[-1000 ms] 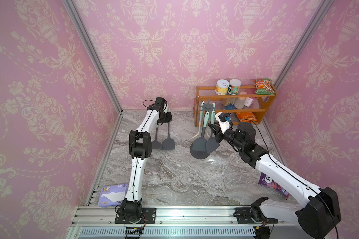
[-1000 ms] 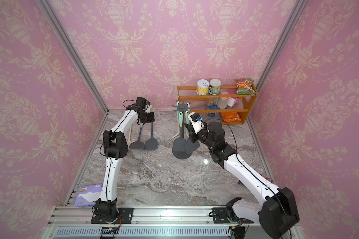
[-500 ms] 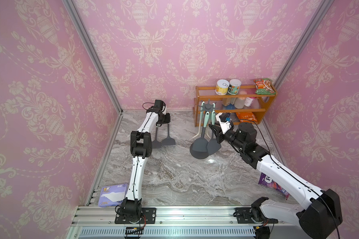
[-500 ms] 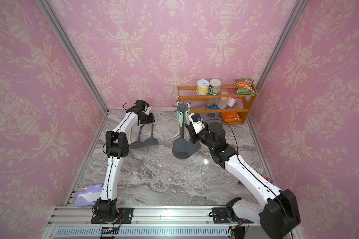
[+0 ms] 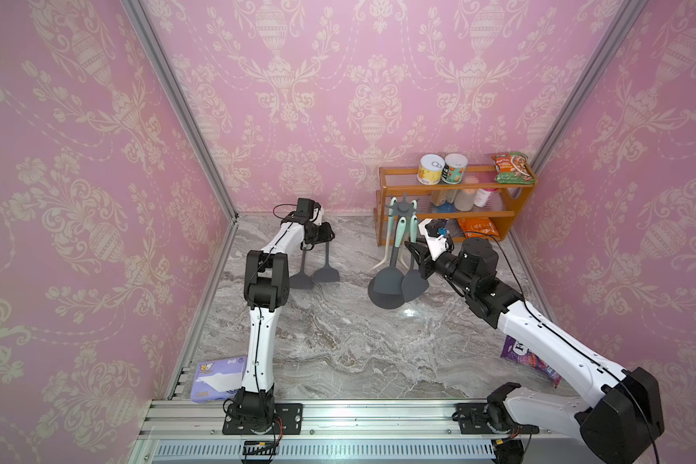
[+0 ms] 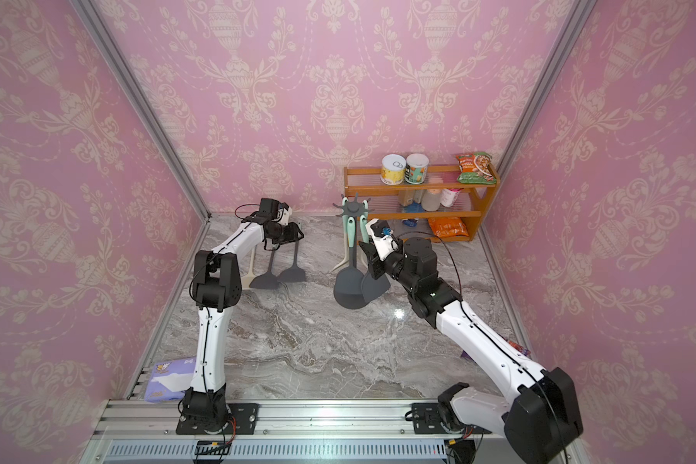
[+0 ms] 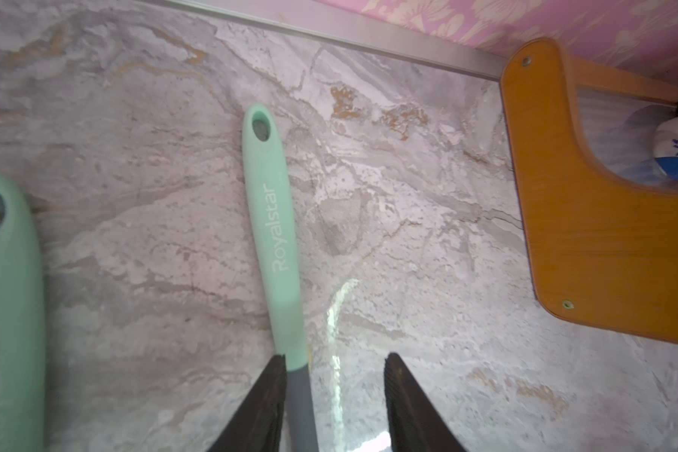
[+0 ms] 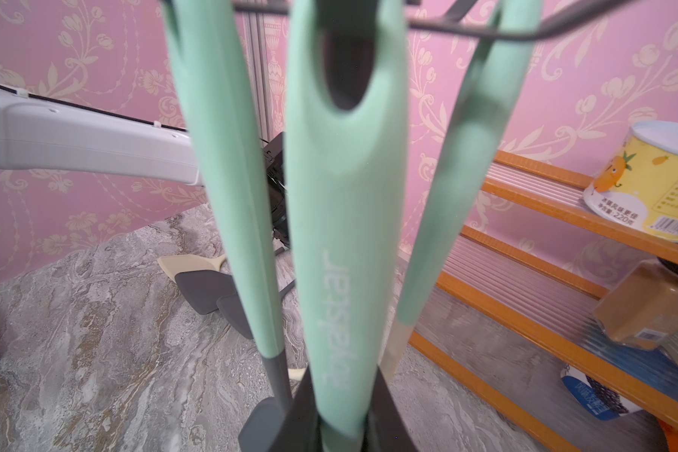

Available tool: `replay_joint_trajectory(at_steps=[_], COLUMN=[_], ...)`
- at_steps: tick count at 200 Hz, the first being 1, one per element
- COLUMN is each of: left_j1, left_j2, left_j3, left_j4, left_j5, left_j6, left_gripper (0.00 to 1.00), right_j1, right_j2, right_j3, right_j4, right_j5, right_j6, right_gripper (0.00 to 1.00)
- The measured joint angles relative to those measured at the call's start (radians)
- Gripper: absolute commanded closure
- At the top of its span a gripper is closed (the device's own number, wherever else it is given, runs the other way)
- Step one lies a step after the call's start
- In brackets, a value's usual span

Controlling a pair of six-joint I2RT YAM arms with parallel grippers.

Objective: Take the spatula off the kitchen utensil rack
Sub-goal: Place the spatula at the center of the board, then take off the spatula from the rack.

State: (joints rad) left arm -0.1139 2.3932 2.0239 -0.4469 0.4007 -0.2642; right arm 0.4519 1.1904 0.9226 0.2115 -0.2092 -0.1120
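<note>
Front edge: a silver aluminium rail (image 5: 358,418) ran across, with both arm bases bolted onto it.
Near corners: a purple tissue pack (image 5: 218,379) sat by the left arm's base, and a purple snack bag (image 5: 523,353) lay partly under the right arm.
Floor of the cell: a grey marble-look tabletop (image 5: 338,341).
Right gripper: the right gripper (image 8: 345,411) was clamped tight on the mint-handled dark grey spatula (image 8: 345,235), low on the handle.
Spatula: it hung off the rack, a hook running through the hole at the top of its handle. Its flat head (image 5: 414,285) dangled beside a round ladle head (image 5: 386,277).
Rack: the dark grey kitchen utensil rack with the star-shaped crown of hooks (image 5: 403,208) stood just in front of the shelf. Two more mint-handled utensils (image 8: 228,176) hung right beside the gripped one.
Left gripper: the left gripper (image 7: 333,356) was just left of the rack, near the back wall, jaws spread apart and pinching nothing. The grey shaft of a loose mint-handled spatula (image 7: 271,219) lay against one finger (image 7: 271,399).
Loose stuff: a second loose spatula (image 5: 300,281) lay flat next to that one, and a beige wooden spatula (image 6: 253,259) lay beside the pair.
Back wall: an orange wooden two-tier shelf (image 5: 519,201) carried a yellow can (image 5: 430,169), a second can (image 5: 455,168) and a green snack bag (image 5: 513,168) up top, with an orange snack bag (image 5: 477,227) at the bottom.
</note>
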Motion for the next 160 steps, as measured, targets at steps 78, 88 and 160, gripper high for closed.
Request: replay_joint_trajectory(at_steps=[78, 88, 160], left_j1=[-0.105, -0.14, -0.236], left_j2=[-0.61, -0.675, -0.921], left_j3=[-0.608, -0.719, -0.985], left_j4=[0.433, 0.512, 0.877], left_j5=[0.103, 0.125, 0.223], left_j6=[0.023, 0.023, 0.033], left_gripper=[0.48, 0.47, 0.47], right_j1=[0.0, 0.0, -0.015], right_j2=[0.001, 0.001, 0.003], right_j3=[-0.006, -0.006, -0.01], right_j4=[0.013, 0.014, 0.019], right_j5=[-0.001, -0.001, -0.032], right_j6=[0.008, 0.008, 0.007], right_gripper=[0.84, 0.84, 0.9])
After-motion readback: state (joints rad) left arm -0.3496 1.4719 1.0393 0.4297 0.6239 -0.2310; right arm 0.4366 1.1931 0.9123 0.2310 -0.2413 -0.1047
